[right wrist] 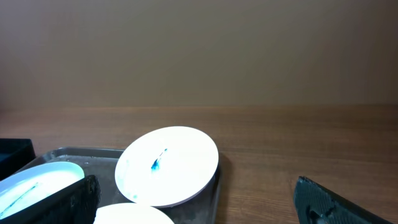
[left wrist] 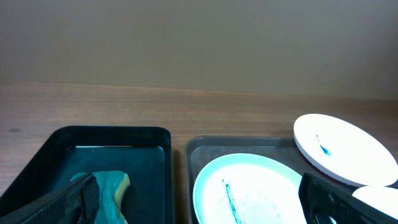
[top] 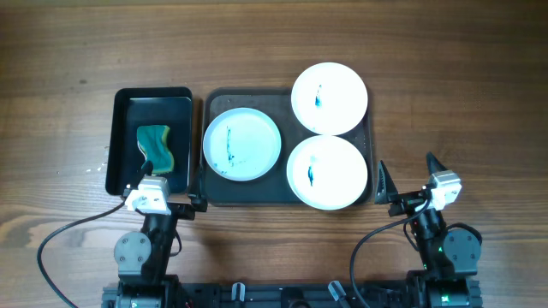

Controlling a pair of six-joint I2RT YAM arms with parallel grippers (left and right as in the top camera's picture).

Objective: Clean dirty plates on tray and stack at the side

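Three white plates with blue-green smears lie on the large dark grey tray [top: 214,190]. One plate [top: 242,144] is at the tray's left, one plate [top: 330,97] overhangs the far right rim, and one plate [top: 327,172] is at the near right. My left gripper [top: 163,190] is open and empty at the near edge, between the two trays. My right gripper [top: 406,180] is open and empty, just right of the large tray. The left wrist view shows the left plate [left wrist: 249,186] and the far plate [left wrist: 345,148]. The right wrist view shows the far plate [right wrist: 168,165].
A smaller black tray [top: 128,107] stands left of the large tray and holds a green sponge [top: 156,146], also in the left wrist view [left wrist: 111,186]. Bare wooden table [top: 462,103] lies to the right of the large tray.
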